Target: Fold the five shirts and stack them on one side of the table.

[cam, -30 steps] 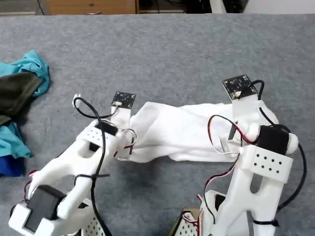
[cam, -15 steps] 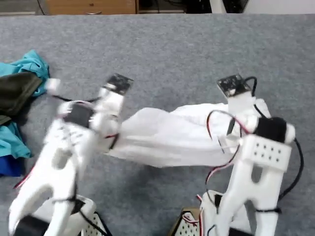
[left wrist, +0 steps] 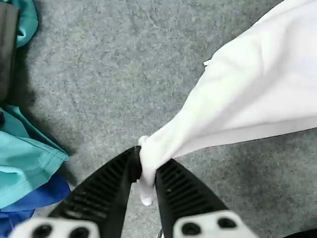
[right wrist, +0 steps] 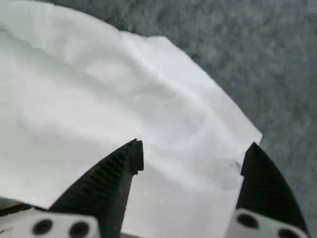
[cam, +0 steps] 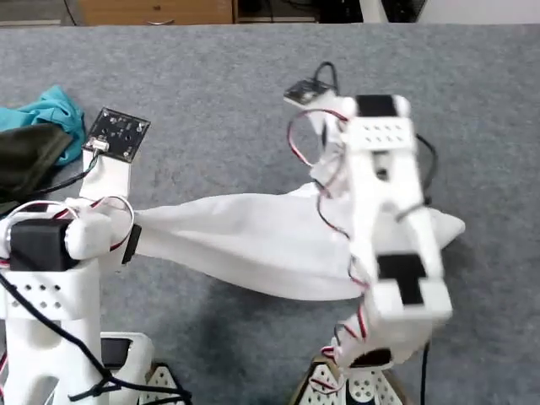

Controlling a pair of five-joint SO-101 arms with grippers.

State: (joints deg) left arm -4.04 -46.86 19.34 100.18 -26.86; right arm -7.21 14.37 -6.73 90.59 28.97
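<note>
A white shirt (cam: 253,240) lies stretched across the grey table (cam: 211,76) in the high view. My left gripper (cam: 132,242) is shut on its left end. The left wrist view shows that gripper (left wrist: 146,171) pinching a bunched corner of the white shirt (left wrist: 247,94) well above the cloth-covered table. My right arm (cam: 384,177) stands raised over the shirt's right part. In the right wrist view my right gripper (right wrist: 193,153) is open, hovering above the white shirt (right wrist: 99,99) with nothing between its fingers.
A heap of other shirts lies at the table's left edge: a teal one (cam: 55,114) and a dark olive one (cam: 29,156). The left wrist view shows teal (left wrist: 25,153) and blue (left wrist: 29,198) cloth close by. Wooden furniture (cam: 152,10) stands behind the table.
My left gripper has dragged the shirt's end to the left, pulling the shirt out long. My right arm has swung toward the far side of the table.
</note>
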